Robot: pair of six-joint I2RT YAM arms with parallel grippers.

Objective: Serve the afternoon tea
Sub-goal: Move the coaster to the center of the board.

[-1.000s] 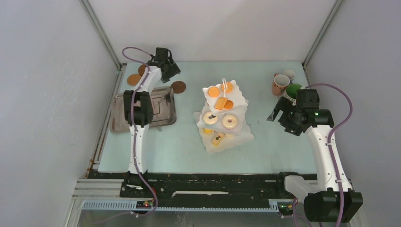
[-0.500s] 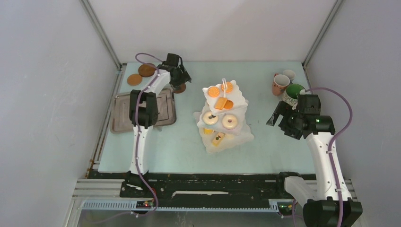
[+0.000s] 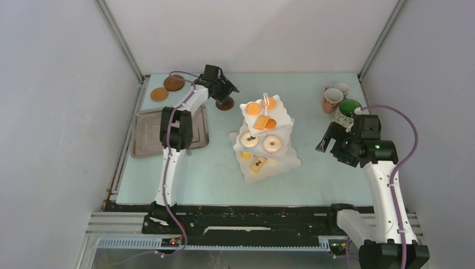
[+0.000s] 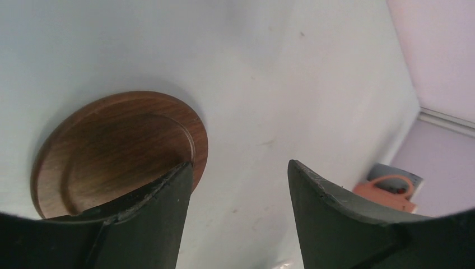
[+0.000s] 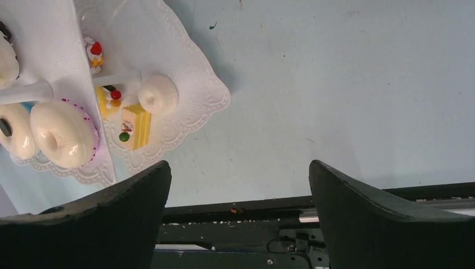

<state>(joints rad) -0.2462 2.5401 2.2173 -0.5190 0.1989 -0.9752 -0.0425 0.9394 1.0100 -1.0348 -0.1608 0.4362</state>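
— State of the left end effector (image 4: 241,168)?
— Its jaws are held apart, and nothing is clamped between them. A brown round coaster (image 4: 117,145) is seen lying flat on the counter (image 4: 313,67) just below. Part of its rim is hidden by one finger (image 4: 145,224) in the wrist view, so whether it is touched cannot be told.
— Where on the counter is that coaster found?
— Toward the far edge, left of centre, just beyond the far right corner of the grey tray (image 3: 143,134) and left of the white three-tier stand (image 3: 287,161). Two more coasters (image 3: 174,83) are laid side by side in the far left corner, well apart from it. The tray is set along the left edge.
— And the right end effector (image 5: 238,166)?
— Its jaws are spread wide, and the counter's front edge and the dark rail along it are framed between them. It is held toward the right edge, with the stand off to its left.
— What is carried on the stand?
— The stand is placed at the counter's centre. Orange biscuits (image 3: 253,109) are laid on the top tier, donuts (image 3: 273,144) on the middle tier and yellow cakes (image 3: 258,164) on the bottom tier.
— The mugs?
— They are grouped in the far right corner. The small pale mug (image 3: 342,88) is set farthest back and the pink mug (image 3: 331,100) beside it. The green-inside mug (image 3: 347,109) is nearest the right end effector.
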